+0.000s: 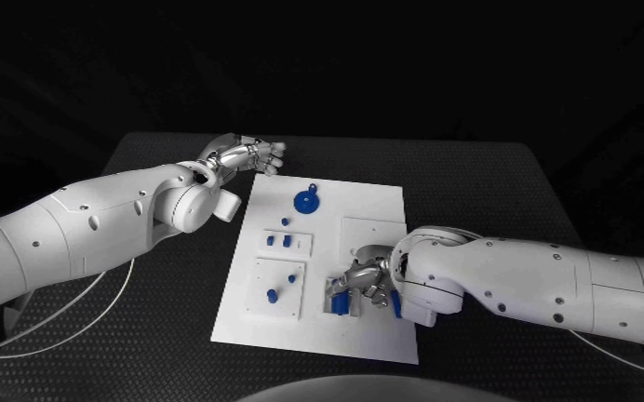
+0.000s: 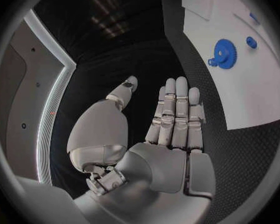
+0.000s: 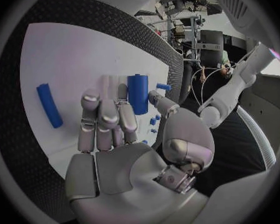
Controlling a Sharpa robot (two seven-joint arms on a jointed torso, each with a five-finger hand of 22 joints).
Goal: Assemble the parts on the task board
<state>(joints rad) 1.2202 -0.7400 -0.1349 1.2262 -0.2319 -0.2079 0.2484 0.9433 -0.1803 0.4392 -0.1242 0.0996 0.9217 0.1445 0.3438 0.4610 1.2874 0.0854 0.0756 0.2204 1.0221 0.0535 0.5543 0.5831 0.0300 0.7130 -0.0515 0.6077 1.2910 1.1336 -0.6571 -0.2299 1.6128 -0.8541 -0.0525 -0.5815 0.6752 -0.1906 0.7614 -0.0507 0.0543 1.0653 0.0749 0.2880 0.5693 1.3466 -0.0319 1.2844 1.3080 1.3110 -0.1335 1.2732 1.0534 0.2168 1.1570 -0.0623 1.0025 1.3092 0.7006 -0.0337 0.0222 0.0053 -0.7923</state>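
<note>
Black worktop (image 1: 161,346) with a woven, pebbled texture, carrying a flat white task board (image 1: 362,207) at its middle. On the board near its far edge, a blue toothed gear (image 1: 307,201) with a small round knob beside it; toward the left edge, several small blue pegs (image 1: 278,240) standing on flat raised white plates. Left robot hand (image 1: 247,156) off the board's far left corner, over bare worktop, silver fingers (image 2: 176,109) straight and apart, holding nothing. Right robot hand (image 1: 365,281) low over the board's near right part, fingers extended side by side, thumb apart, covering part of that corner. A blue cylinder (image 3: 138,92) lying on its side just beyond those fingertips; contact unclear. A blue rod (image 3: 50,104) lying flat, apart from them.
</note>
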